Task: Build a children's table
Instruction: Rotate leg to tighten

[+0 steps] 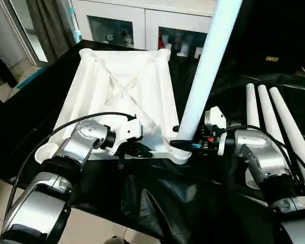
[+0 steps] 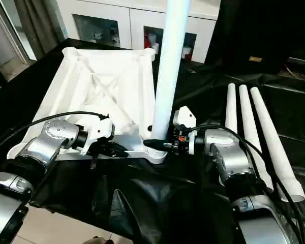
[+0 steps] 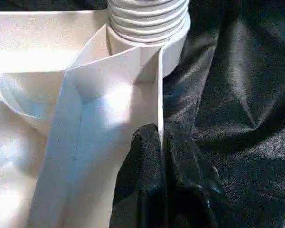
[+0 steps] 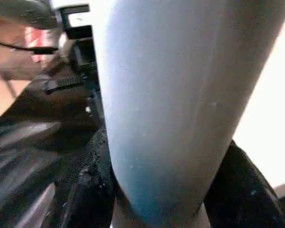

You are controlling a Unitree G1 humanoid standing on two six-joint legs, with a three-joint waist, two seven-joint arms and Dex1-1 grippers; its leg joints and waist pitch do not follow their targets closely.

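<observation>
The white tabletop (image 1: pixel 122 86) lies upside down on the black-draped work table, ribs facing up. One white leg (image 1: pixel 203 66) stands upright in its near right corner socket (image 1: pixel 179 152), and the threaded end (image 3: pixel 147 19) shows at the socket's mouth. My right gripper (image 1: pixel 185 144) is shut on this leg just above the socket, with a black finger (image 4: pixel 90 199) on either side of the tube. My left gripper (image 1: pixel 142 151) is shut on the tabletop's thin near rim (image 3: pixel 159 95), a little left of that socket.
Three spare white legs (image 1: pixel 274 117) lie side by side on the black cloth to the right. The near left corner socket (image 1: pixel 44 151) lies inside the work table's edge. A white glass-door cabinet (image 1: pixel 142 25) stands behind. Floor shows at the left and in front.
</observation>
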